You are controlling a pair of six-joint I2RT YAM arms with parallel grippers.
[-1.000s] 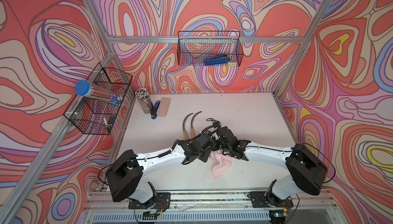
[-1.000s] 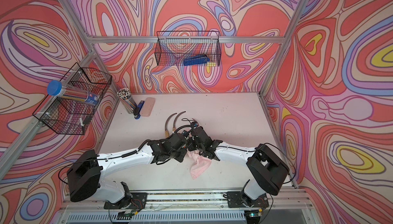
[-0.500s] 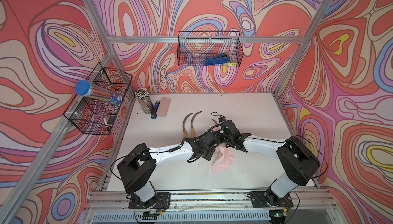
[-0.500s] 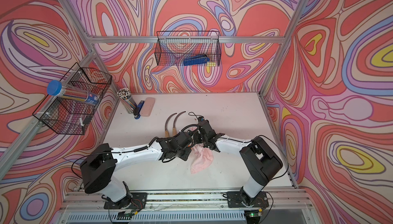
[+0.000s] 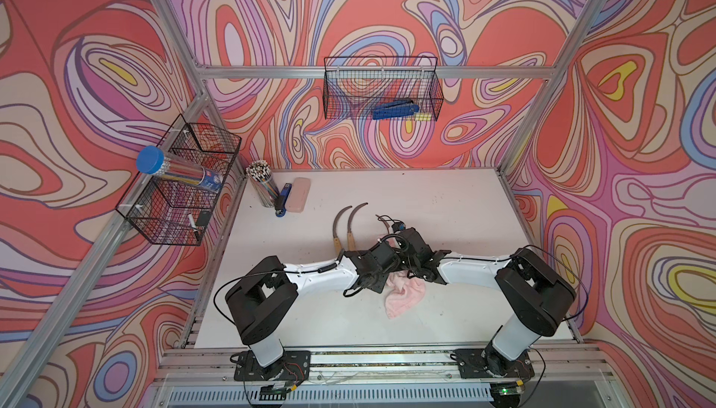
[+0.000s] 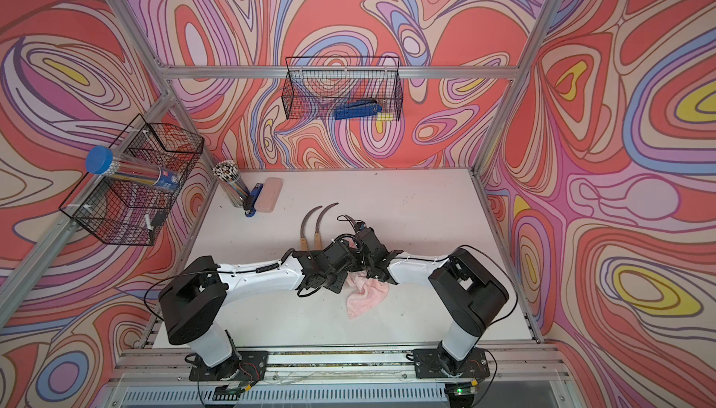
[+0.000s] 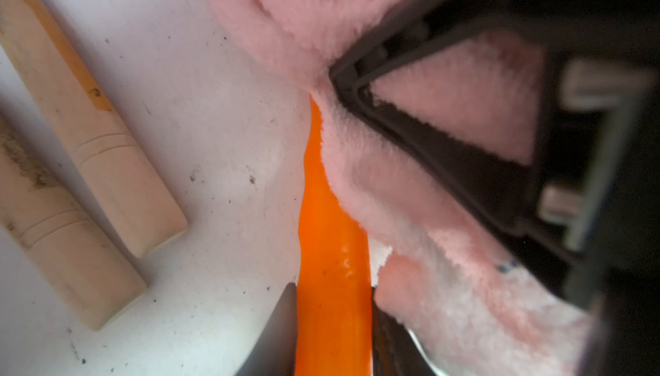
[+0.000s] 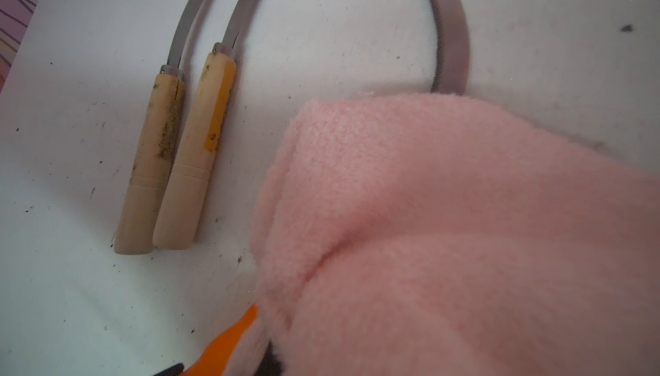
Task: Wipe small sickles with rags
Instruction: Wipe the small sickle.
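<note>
Two small sickles with pale wooden handles (image 8: 153,163) (image 8: 193,163) lie side by side on the white table (image 5: 445,200), seen from above in a top view (image 5: 337,228). The third sickle has an orange handle (image 7: 332,249), and my left gripper (image 7: 334,320) is shut on it. Its dark curved blade (image 8: 450,35) sticks out past the pink rag (image 8: 446,231). The rag is draped over where blade and handle join and trails toward the front in both top views (image 5: 403,297) (image 6: 366,297). My right gripper (image 7: 343,81) is shut on a fold of the rag; in its own wrist view the cloth hides it.
A cup of pencils (image 5: 263,185), a blue stapler (image 5: 283,200) and a rigid pink case (image 5: 298,193) stand at the back left corner. Wire baskets hang on the left wall (image 5: 182,185) and the back wall (image 5: 381,92). Both arms meet mid-table.
Both wrists have shifted slightly toward the back of the table and the elbows have swung inward. The rag stays over the orange sickle. Neither grip has changed.
</note>
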